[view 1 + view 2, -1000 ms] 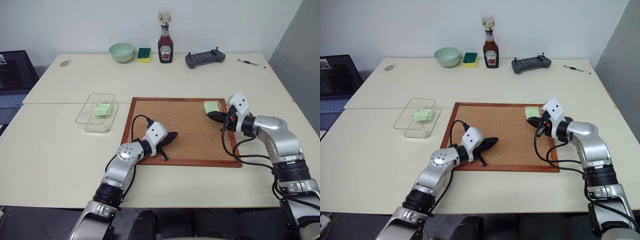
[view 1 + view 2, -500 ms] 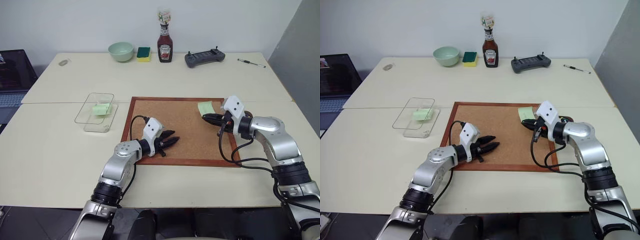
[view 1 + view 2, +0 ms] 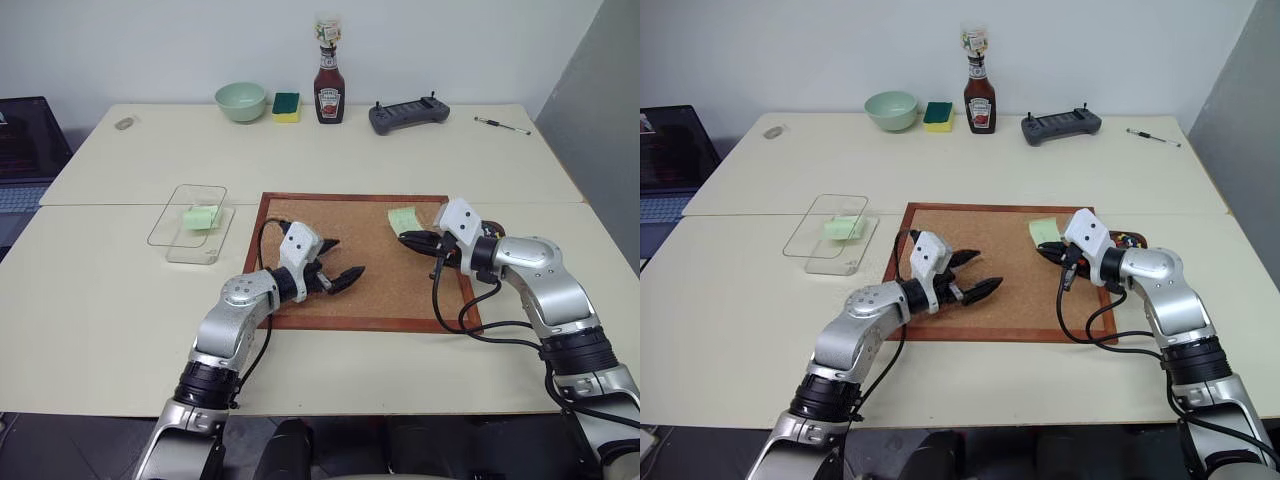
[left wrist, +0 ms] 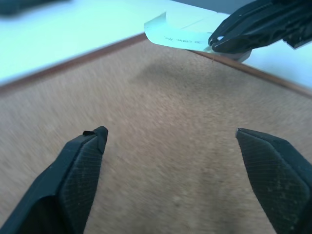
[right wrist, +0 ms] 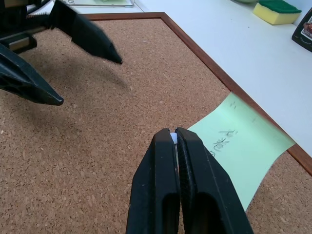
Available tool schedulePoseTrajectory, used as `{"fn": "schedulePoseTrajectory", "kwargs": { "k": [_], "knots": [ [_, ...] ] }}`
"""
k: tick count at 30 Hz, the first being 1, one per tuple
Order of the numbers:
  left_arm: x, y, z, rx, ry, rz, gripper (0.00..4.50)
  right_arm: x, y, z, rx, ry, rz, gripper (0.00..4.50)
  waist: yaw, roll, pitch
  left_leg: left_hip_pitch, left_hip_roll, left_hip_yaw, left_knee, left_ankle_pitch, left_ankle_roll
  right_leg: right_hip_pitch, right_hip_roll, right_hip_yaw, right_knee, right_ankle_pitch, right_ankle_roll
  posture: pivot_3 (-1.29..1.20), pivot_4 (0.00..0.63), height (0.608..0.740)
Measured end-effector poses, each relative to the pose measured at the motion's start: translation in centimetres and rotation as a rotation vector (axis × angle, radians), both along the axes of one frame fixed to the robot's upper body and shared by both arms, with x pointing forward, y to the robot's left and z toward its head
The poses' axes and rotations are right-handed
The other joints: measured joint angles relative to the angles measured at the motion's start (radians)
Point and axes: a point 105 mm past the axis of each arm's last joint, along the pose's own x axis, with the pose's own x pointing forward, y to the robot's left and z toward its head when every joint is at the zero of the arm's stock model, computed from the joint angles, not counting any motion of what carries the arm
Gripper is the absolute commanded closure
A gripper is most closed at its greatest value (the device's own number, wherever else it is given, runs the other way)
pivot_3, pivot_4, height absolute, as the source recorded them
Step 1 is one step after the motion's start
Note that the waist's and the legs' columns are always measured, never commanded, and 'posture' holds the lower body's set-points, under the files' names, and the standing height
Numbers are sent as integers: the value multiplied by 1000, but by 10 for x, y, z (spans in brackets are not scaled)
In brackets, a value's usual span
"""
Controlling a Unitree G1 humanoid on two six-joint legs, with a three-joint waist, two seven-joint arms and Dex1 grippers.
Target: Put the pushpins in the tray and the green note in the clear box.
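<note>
Green note (image 3: 403, 217) is held up over the cork board (image 3: 330, 240) at its far right corner, not yet in clear box (image 3: 190, 222), which holds a folded green piece. Right gripper (image 5: 173, 137) pinched on something tiny and white, maybe a pushpin; left gripper (image 3: 340, 262) spread wide, empty. Tray (image 3: 1127, 240) beside board.

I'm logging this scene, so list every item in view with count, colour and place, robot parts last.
cork board: 1, brown, red-brown frame, table centre
green note: 1, pale green, held over board's far right corner
clear box: 1, transparent, left of board, pale green piece inside
tray: 1, dark, right of board, mostly hidden
bowl: 1, mint, far edge
sponge: 1, yellow-green, beside bowl
ketchup bottle: 1, red, far edge
controller: 1, grey, far edge
pen: 1, far right
laptop: 1, left
left gripper: open, over board
right gripper: shut, tips at note
</note>
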Motion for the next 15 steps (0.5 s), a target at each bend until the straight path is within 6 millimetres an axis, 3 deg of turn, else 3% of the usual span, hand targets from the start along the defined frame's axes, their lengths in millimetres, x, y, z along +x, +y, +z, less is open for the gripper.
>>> {"fn": "schedulePoseTrajectory", "kwargs": {
  "k": [8, 15],
  "knots": [
    [11, -10, 23, 258, -460, -133, 25, -6, 6, 3, 29, 42, 29, 4500, 1, 0, 0, -2, 0, 0, 0, 0, 0, -1, 0, 0, -2, 0, 0, 0, 150, 740],
    [18, -25, 30, 369, -656, -260, 25, -17, 18, 12, 76, 100, 75, 4500, -1, 0, 0, -3, -1, 0, 0, 0, 0, -2, 0, -1, -2, 0, 0, 0, 150, 740]
  ]
}}
